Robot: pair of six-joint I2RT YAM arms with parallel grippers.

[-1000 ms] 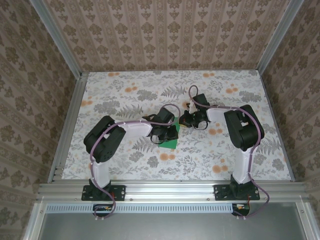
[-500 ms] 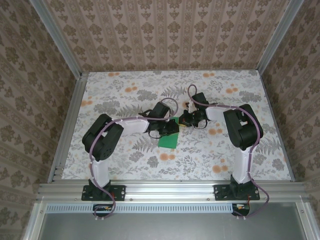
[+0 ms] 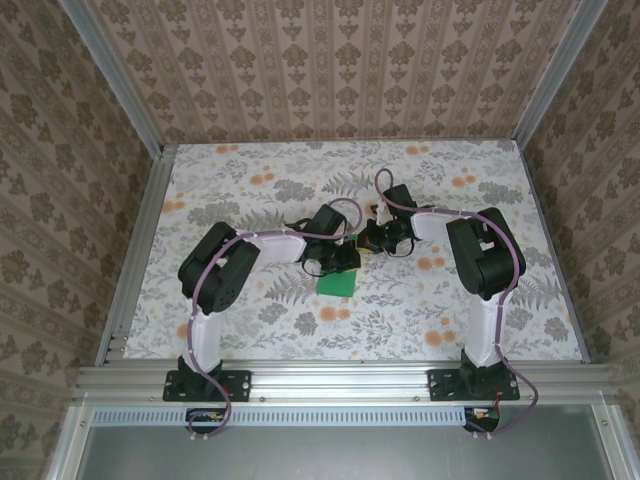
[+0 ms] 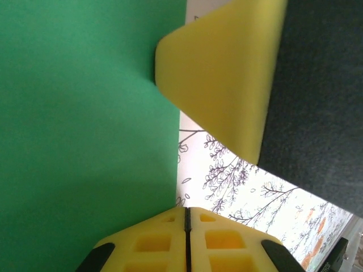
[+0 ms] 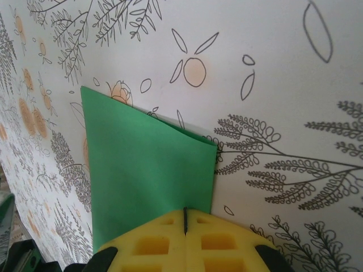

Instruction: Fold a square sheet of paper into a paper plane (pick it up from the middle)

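Floral-print tabletop (image 3: 250,170) at centre; patterned wallpaper panels (image 3: 330,60) at 9, 12 and 3 o'clock; aluminium rail (image 3: 340,378) along 6 o'clock edge.

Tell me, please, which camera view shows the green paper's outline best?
The right wrist view: the green paper lies nearly whole there, its edges and corners sharp against the table. The left wrist view is so close that it gives flat green and one straight edge. The top external view gives a small, partly covered green patch.

Black-and-white left arm (image 3: 215,275) and matching right arm (image 3: 487,262) showing rounded black joint housings, white links. Thin purple cables (image 3: 379,185) looping along both. Yellow finger pads (image 4: 153,245) showing square pockets.
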